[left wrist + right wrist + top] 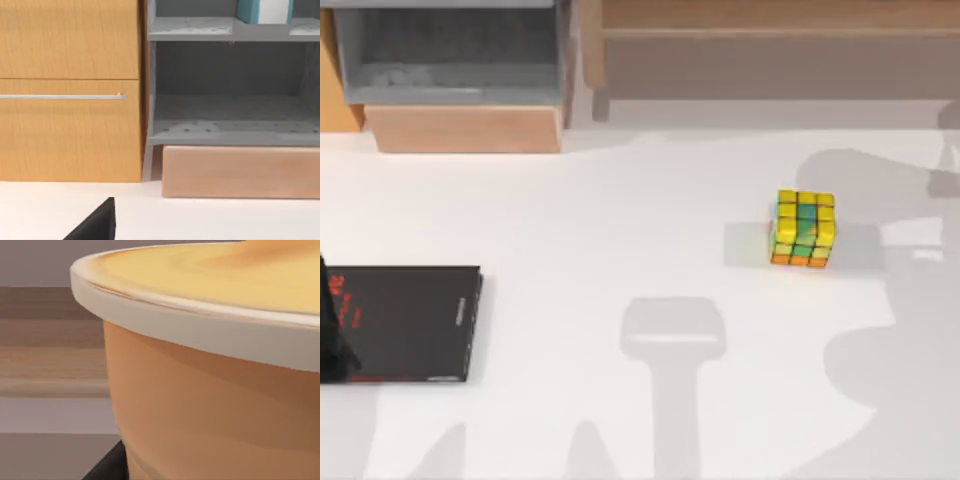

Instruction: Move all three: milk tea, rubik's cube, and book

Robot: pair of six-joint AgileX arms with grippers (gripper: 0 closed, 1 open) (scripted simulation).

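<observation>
White tabletop (620, 220) holds one rubik's cube (803, 228) right of centre, sitting square, and one thin black book (405, 322) flat at the left edge. On the grey shelf (230, 30) I see one teal book (264, 11) standing upright. My right wrist view sits tight against one milk tea cup (215, 390), upright; I cannot tell how either gripper's fingers stand.

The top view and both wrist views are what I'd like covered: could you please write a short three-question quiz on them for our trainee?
1. True or false: the rubik's cube lies on the black book.
2. Which is on the gray shelf unit's upper shelf? A) teal-blue book B) rubik's cube C) black book
3. Fill in: the right wrist view shows the milk tea cup up ____.

Key: 1 false, it sits apart on the white table; 2 A; 3 close.
</observation>
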